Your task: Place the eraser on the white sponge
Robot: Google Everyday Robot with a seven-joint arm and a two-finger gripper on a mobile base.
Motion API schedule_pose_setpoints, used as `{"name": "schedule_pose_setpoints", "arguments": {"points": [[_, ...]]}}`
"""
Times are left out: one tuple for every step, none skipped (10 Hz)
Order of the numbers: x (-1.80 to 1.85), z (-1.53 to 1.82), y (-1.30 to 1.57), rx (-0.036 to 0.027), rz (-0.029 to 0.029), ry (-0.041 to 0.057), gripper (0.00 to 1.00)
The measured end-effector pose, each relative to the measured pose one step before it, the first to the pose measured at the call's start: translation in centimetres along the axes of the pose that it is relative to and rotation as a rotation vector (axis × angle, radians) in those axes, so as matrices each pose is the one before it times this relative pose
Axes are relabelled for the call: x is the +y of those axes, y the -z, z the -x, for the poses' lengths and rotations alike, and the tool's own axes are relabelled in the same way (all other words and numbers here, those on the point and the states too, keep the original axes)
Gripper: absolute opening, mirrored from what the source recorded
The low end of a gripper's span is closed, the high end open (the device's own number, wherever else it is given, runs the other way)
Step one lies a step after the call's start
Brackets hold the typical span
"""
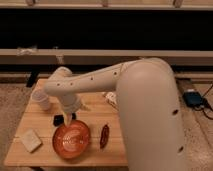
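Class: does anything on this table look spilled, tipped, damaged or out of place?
Nothing stands out. The eraser, white sponge and orange plate lie flat and intact; the gripper hangs beside the eraser, over the plate's far rim.

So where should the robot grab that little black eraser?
Probably from straight above, pinching across its narrower sides near the middle. The eraser lies flat and low on the table, so a sideways approach has little to catch, and the orange plate sits close beside it. The gripper hangs right next to the eraser, partly covering it.
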Motion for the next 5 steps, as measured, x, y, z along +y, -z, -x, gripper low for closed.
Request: {"name": "schedule_pose_setpoints", "arguments": {"points": [[-1.113,-1.057,-0.087,0.00785,0.00331,0.03965,0.8],[-1.514,-1.456,-0.254,0.01104,-0.00167,0.05134,0.8],[-0.783,-0.72,-0.31,0.00205,-0.00253,0.02562,0.8],[-0.899,-0.836,-0.432,0.00231,-0.00262,0.02408,0.8],[-0.438,-0.565,-0.538,-0.00023,0.00127,0.01698,0.8]]}}
